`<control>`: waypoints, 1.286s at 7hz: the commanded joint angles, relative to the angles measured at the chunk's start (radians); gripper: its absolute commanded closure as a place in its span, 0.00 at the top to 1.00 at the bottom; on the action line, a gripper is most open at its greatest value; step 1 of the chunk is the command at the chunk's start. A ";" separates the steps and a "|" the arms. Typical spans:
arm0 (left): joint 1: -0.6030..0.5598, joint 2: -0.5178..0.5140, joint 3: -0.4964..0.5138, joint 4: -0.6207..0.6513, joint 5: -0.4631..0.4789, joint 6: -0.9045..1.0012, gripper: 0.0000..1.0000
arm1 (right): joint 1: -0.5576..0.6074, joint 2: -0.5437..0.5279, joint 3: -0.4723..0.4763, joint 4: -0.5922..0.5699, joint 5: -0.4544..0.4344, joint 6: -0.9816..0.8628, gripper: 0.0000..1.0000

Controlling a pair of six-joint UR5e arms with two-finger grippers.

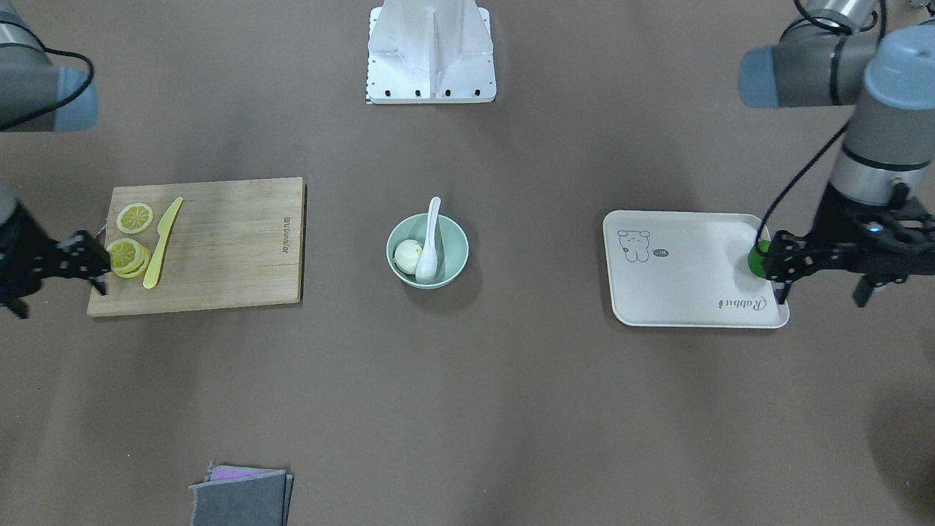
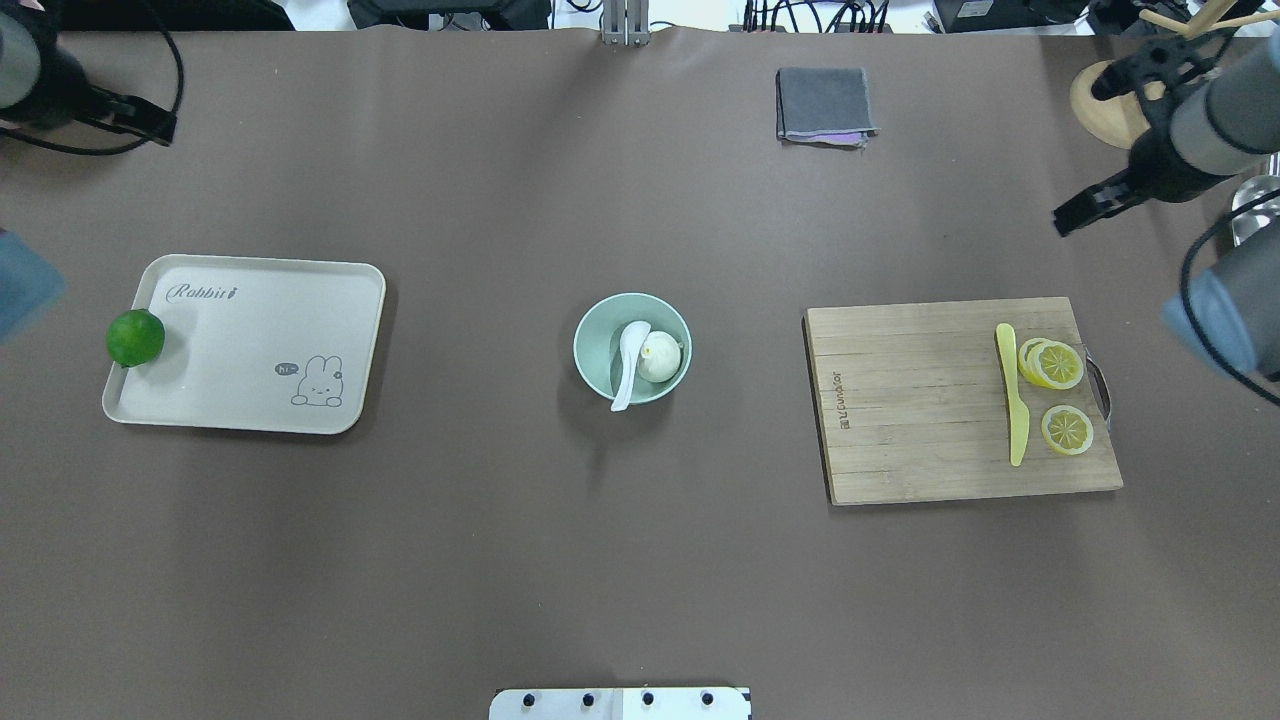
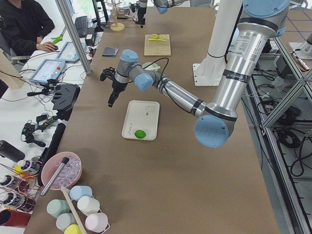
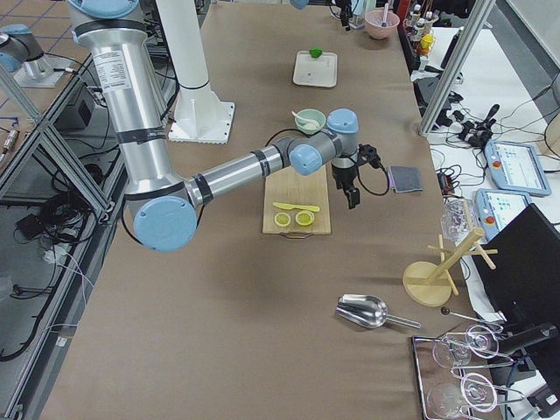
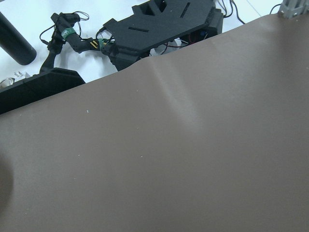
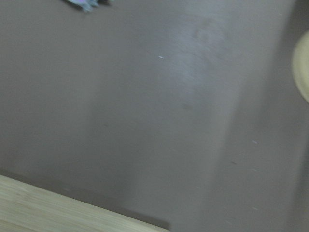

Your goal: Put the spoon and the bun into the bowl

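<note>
From the front, the bowl [image 1: 457, 241] sits in the middle of the counter [image 1: 511, 409]. The bun [image 1: 407, 256] lies in it with the spoon [image 1: 429, 245] beside it, scoop down and handle propped over the rim, likely because it is too long to lie flat. Both items look placed. The right hand [image 1: 98, 261] hangs by the lemon end of the board [image 1: 219, 248], and the left hand [image 1: 779, 269] hangs over the tray [image 1: 679, 270] edge near the lime [image 1: 758, 259]. Each seems spread and empty, well apart from the bowl, which fits a finished job. Overhead, bun and spoon touch inside the bowl, and the hands sit toward the far corners. The side views show each hand raised above the counter. The wrist views show counter surface but no fingers.
</note>
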 commanded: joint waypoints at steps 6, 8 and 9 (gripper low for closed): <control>-0.372 0.244 0.131 0.079 -0.253 0.337 0.98 | 0.399 -0.235 -0.043 -0.127 0.148 -0.244 1.00; -0.372 0.269 0.125 0.076 -0.296 0.336 0.98 | 0.400 -0.238 -0.041 -0.140 0.195 -0.243 1.00; -0.372 0.269 0.125 0.076 -0.315 0.334 0.98 | 0.399 -0.238 -0.041 -0.140 0.214 -0.243 1.00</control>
